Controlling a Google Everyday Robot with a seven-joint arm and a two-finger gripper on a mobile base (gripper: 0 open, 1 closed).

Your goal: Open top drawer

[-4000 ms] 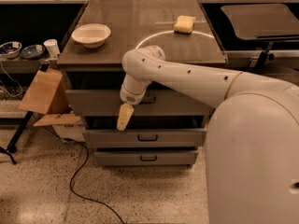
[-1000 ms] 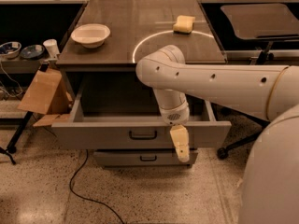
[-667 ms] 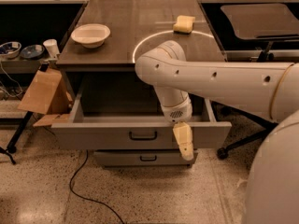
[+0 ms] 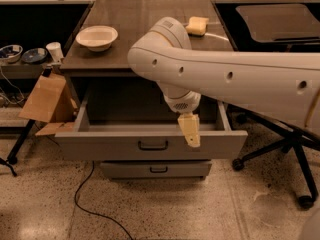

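Hanging from the wrist of the arm (image 4: 225, 79), the end effector (image 4: 191, 134) is pointing downward, its yellowish tip overlapping the upper rim of the front panel of the top drawer (image 4: 100, 146). Whether the end effector is spread or pressed together cannot be told from this angle, and it is not clear whether it is touching the panel. The drawer is standing pulled well out from the cabinet, showing its grey inner walls behind and to both sides of the end effector. Its dark handle (image 4: 153, 145) is sitting just below and to the left of the end effector, apart from it. Directly beneath, a lower drawer (image 4: 156, 169) is staying shut, with its own small handle showing. Above and behind the end effector, the brown surface (image 4: 140, 29) is carrying a white bowl (image 4: 97, 37) far to the upper left and a yellow sponge (image 4: 197, 25) almost straight above, partly beside the arm's elbow. Well to the left, a cardboard box (image 4: 46, 100) is leaning against the cabinet's side, next to the drawer's left wall. A black cable (image 4: 82, 199) is trailing over the speckled floor below and to the left. To the right, a chair base (image 4: 285, 151) with castors is standing near the drawer's right corner.
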